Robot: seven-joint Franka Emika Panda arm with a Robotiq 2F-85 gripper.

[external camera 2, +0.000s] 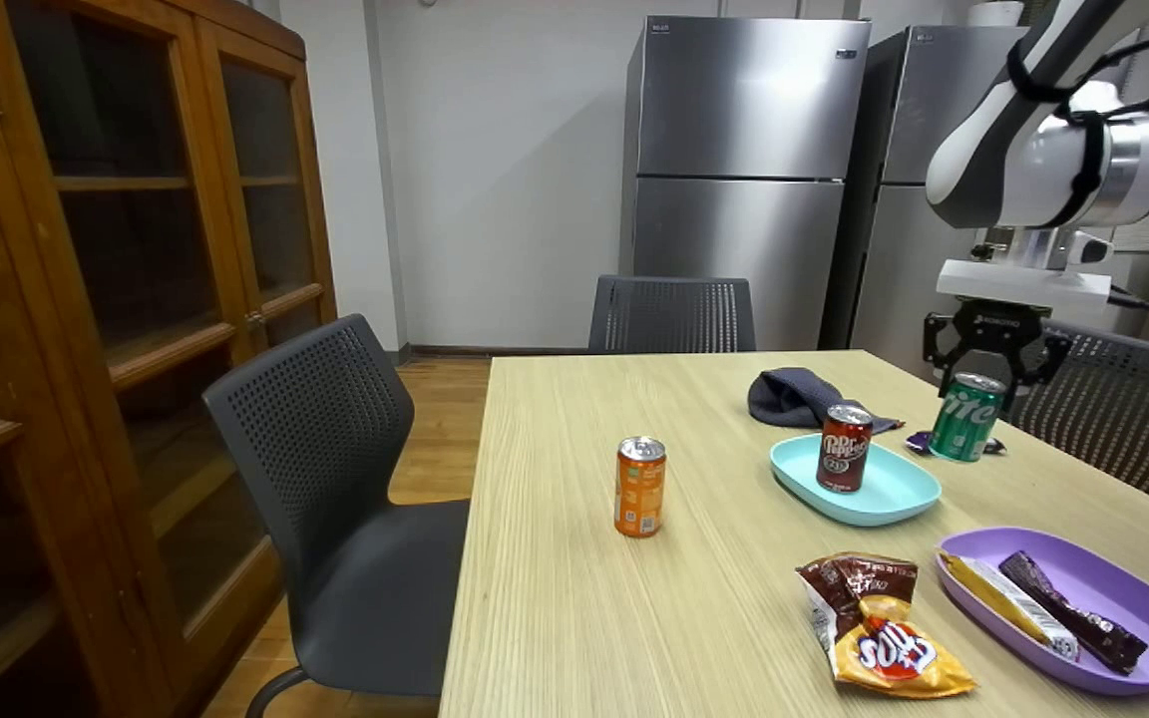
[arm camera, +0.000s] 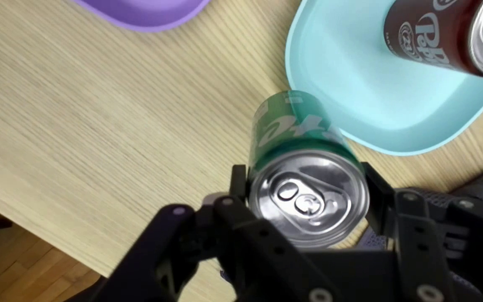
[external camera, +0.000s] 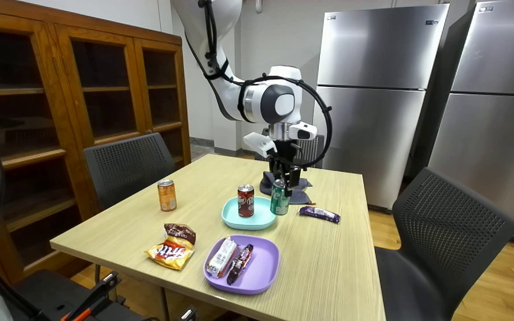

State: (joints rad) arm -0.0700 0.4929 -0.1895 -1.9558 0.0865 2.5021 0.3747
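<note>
My gripper (arm camera: 307, 186) points down with its black fingers on both sides of a green can (arm camera: 296, 119), pressed against it near its silver lid. The can is roughly upright in both exterior views, beside the edge of a light-blue tray (arm camera: 371, 105). Its base is slightly above the table. A dark red can (arm camera: 430, 37) stands in that tray. A dark grey cloth (external camera 2: 789, 394) lies behind the tray, partly hidden by the gripper in the wrist view. A purple wrapped bar (external camera: 319, 214) lies on the table near the green can.
A purple tray (external camera: 266, 267) holds two wrapped bars near the table's front. A yellow and brown snack bag (external camera: 174, 249) lies beside it. An orange can (external camera: 167, 196) stands farther left. Chairs (external camera: 444, 240) surround the table (external camera: 328, 267).
</note>
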